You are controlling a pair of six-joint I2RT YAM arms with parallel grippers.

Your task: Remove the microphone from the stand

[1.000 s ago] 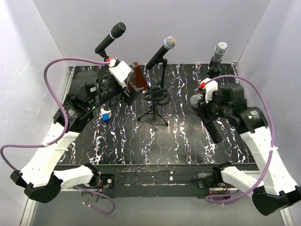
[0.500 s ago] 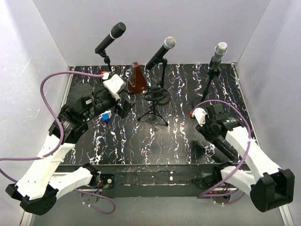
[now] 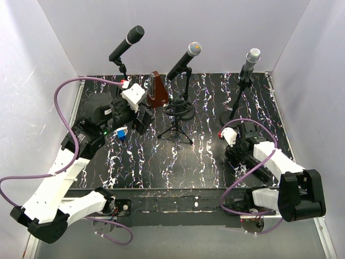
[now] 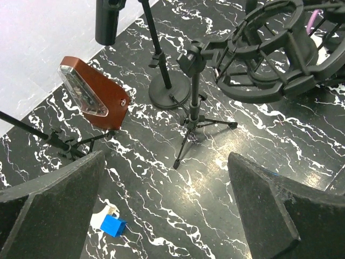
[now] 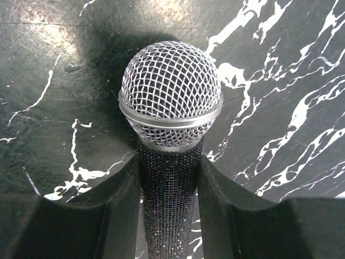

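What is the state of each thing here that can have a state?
left gripper: open, empty.
right gripper: shut on the held microphone.
held microphone: gripped at its body, head free, off any stand.
tripod stand: upright, its shock mount empty.
left rear microphone: on its stand, tilted.
middle rear microphone: on its stand, tilted.
right rear microphone: on its stand, nearly upright.
metronome: standing.

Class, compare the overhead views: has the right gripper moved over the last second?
Yes: the right gripper has drawn back from the right-hand stand's base toward the table's near edge.
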